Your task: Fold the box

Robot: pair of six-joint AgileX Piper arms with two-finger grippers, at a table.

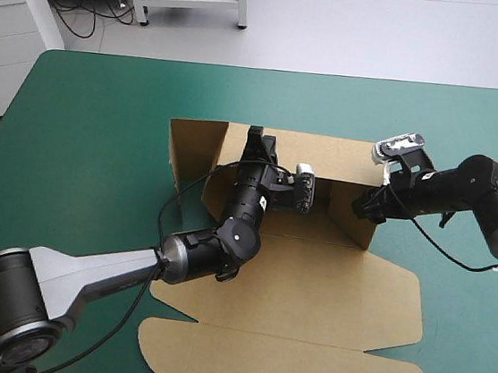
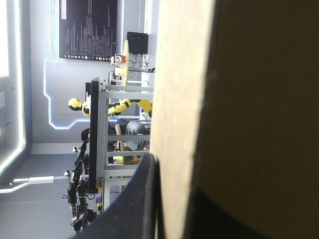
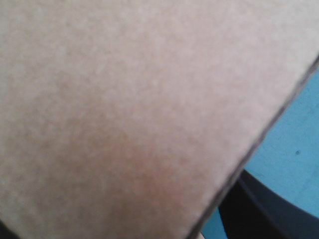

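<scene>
The brown box (image 1: 310, 283) lies mid-table, its back and side walls raised and its lid flat toward the front edge. My left gripper (image 1: 253, 147) reaches over the tray to the back wall and is shut on the wall's top edge. In the left wrist view that wall (image 2: 259, 99) stands edge-on between the two black fingers (image 2: 134, 209). My right gripper (image 1: 366, 203) is at the right side wall (image 1: 367, 220), touching it. The right wrist view is almost filled by brown board (image 3: 124, 109), with teal-green cover (image 3: 294, 149) past its edge.
The teal-green table (image 1: 84, 132) is bare around the box. The left side wall (image 1: 190, 148) stands upright near the back left corner. A black cable (image 1: 458, 251) trails from the right wrist over the cover beside the box.
</scene>
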